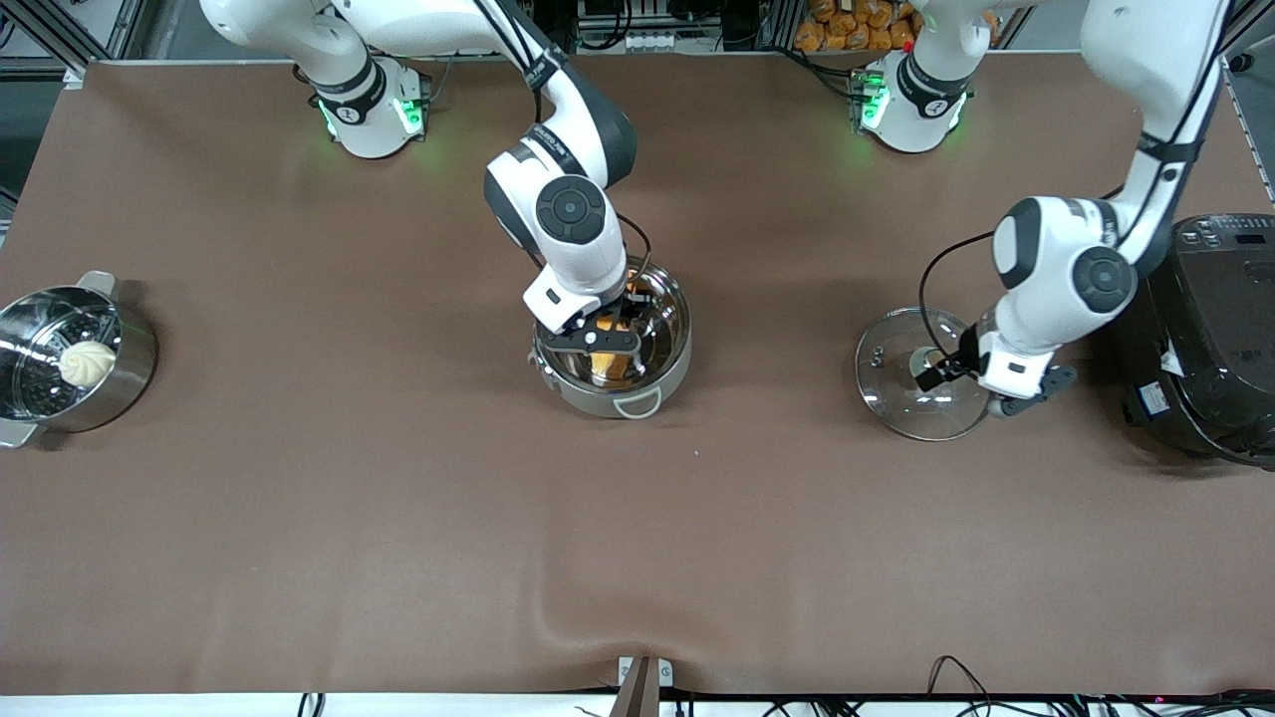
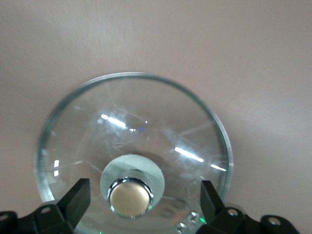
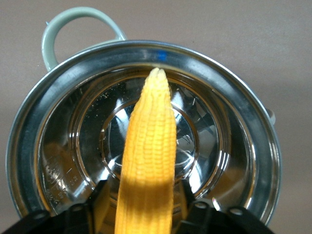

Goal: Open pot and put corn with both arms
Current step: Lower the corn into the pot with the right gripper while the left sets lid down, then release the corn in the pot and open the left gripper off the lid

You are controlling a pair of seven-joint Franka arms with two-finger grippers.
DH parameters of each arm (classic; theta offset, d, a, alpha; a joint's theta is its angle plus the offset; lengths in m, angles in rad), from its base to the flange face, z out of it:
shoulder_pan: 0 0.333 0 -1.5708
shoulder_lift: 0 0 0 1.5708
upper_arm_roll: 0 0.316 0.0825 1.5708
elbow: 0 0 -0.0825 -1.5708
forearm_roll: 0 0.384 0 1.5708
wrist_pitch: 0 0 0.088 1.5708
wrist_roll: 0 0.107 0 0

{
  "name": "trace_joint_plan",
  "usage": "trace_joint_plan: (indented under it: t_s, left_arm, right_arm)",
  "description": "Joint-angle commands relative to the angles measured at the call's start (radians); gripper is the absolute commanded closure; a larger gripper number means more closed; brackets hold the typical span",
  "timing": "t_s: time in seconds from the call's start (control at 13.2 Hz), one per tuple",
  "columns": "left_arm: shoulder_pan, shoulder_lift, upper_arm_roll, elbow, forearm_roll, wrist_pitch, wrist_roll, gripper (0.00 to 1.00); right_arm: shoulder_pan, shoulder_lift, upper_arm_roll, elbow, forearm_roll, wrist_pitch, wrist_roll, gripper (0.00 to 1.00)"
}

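Right end effector (image 3: 146, 207) hovering over open pot (image 1: 613, 344) at surface centre, fingers flanking corn (image 3: 148, 161), cob angling into bowl; grip or release: cannot tell. Advice: let cob settle fully inside rim before lifting straight up. Left end effector (image 2: 141, 200) moving, released, fingers straddling knob of lid (image 2: 131, 141) lying on surface toward left arm's end.

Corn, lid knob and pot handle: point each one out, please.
corn (image 3: 148, 161), right wrist view, on the middle of the cob.
lid knob (image 2: 129, 196), left wrist view, on the tan top of the knob.
pot handle (image 3: 73, 29), right wrist view, on the pale loop outside the rim.
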Motion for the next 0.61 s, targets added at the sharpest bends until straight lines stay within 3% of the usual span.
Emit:
trace_joint_plan:
  t_s: [0.0,0.23,0.53]
  left_arm:
    - [0.011,-0.035,0.000,0.207,-0.011,-0.254,0.016,0.00]
    - [0.011,-0.036,0.003,0.438,0.021,-0.510,0.023,0.00]
    - [0.011,-0.094,-0.012,0.580,0.050,-0.703,0.178,0.00]
  right_arm:
    - [-0.005,-0.013,0.002,-0.002,-0.005,0.006,0.041,0.00]
    - [-0.050,-0.058,0.008,0.013,0.000,-0.008,0.097,0.00]
    - [-0.195,-0.222,0.032,0.024,-0.005,-0.158,0.091,0.00]
